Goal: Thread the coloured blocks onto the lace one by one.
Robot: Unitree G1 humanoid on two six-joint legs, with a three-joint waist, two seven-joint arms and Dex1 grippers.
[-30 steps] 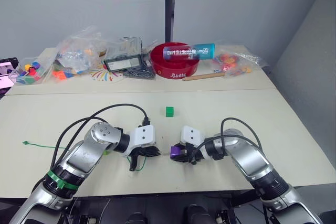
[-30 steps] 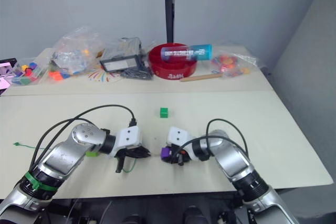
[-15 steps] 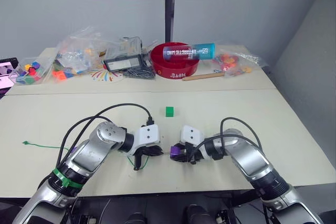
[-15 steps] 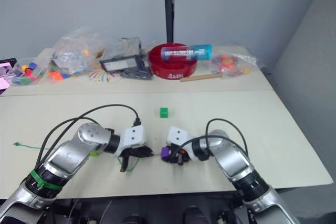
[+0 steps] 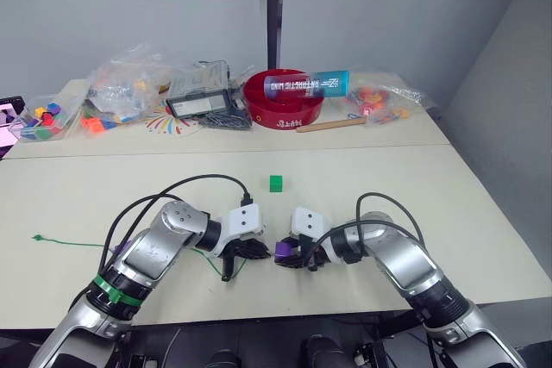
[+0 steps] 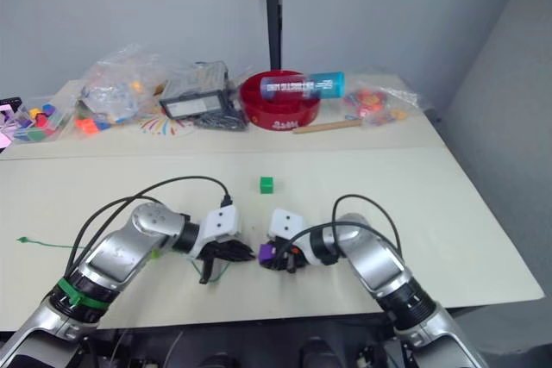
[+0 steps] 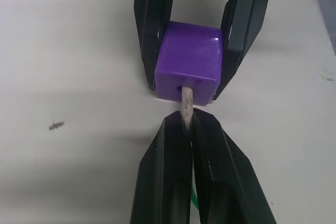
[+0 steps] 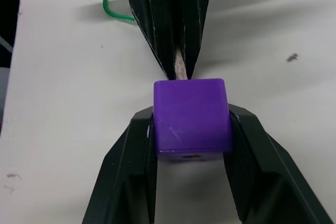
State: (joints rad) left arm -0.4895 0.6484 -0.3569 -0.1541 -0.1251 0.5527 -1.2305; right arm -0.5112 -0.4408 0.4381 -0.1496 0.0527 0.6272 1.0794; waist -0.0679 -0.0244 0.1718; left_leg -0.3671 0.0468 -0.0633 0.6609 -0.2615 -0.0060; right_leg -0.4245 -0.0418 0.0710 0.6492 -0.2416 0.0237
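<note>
Two end effectors meet low over my desk (image 5: 483, 239): my right end effector (image 7: 190, 85) clamps a purple block (image 7: 189, 60), my left end effector (image 7: 185, 124) pinches the lace (image 8: 116, 2) by its pale tip (image 7: 186, 106), entering the hole. I should push straight along the bore, keeping the block square. Farther off sits a green block (image 5: 276, 183).
</note>
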